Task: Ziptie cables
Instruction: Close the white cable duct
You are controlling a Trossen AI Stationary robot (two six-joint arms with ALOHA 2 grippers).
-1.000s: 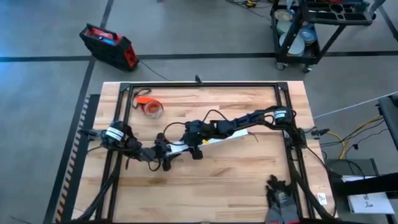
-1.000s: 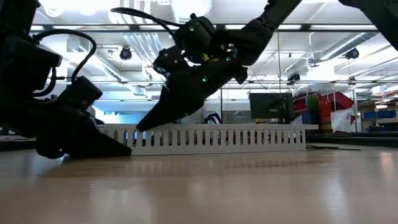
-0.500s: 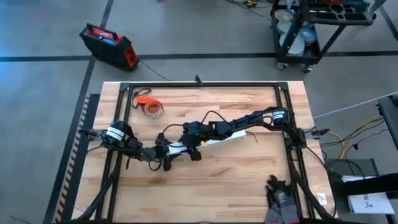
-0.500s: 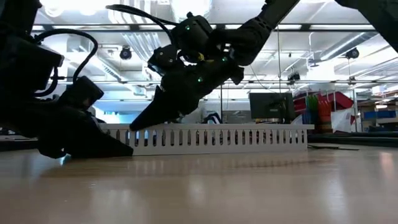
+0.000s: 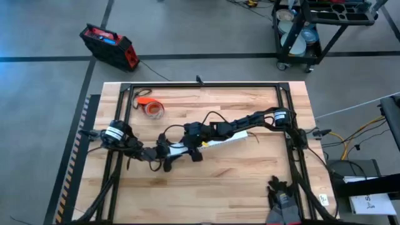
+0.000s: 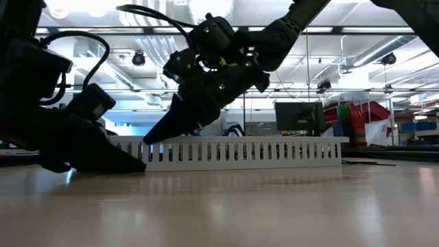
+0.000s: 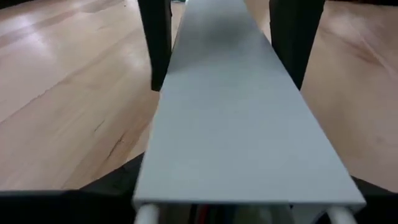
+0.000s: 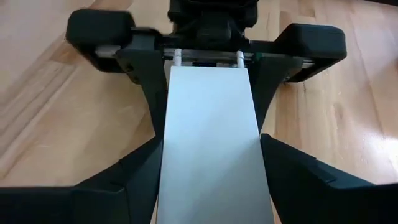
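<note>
Right arm has slid a bit further toward the left arm over the last second; in the low view its gripper tip now sits nearer the left end of the channel, left arm barely changed.

Left gripper [image 5: 164, 152] is low on the tabletop [image 5: 250, 181], at the left end of the long white slotted channel [image 5: 215, 141]. Left wrist view: channel [image 7: 239, 118] runs straight out between the right gripper's two dark fingers [image 7: 157, 37], one finger on each side; left jaws show only as dark edges at the bottom, around the channel's near end.

Right gripper [image 5: 195, 145] comes in from the right, angled down over the channel, just beside the left gripper. Right wrist view: white channel [image 8: 211, 143] passes between its fingers [image 8: 124, 186], fingers straddling both sides with the strip filling the gap; contact not clear, can't tell if the jaws are gripping or just around it. The left gripper [image 8: 208, 31] shows facing it at the far end of the strip.

Low view: channel [image 6: 240, 152] lies flat along the tabletop [image 6: 226, 206], slots upright, left gripper [image 6: 103, 158] at its left end, right gripper [image 6: 161, 132] pointing down at the top edge near that end.

Cables and ziptie: not identifiable in any view; possibly hidden in the channel, can't tell.

Orange tape roll [image 5: 152, 109] sits well apart, toward the far left corner of the tabletop. Red case [image 5: 109, 45] on the floor beyond the tabletop.
</note>
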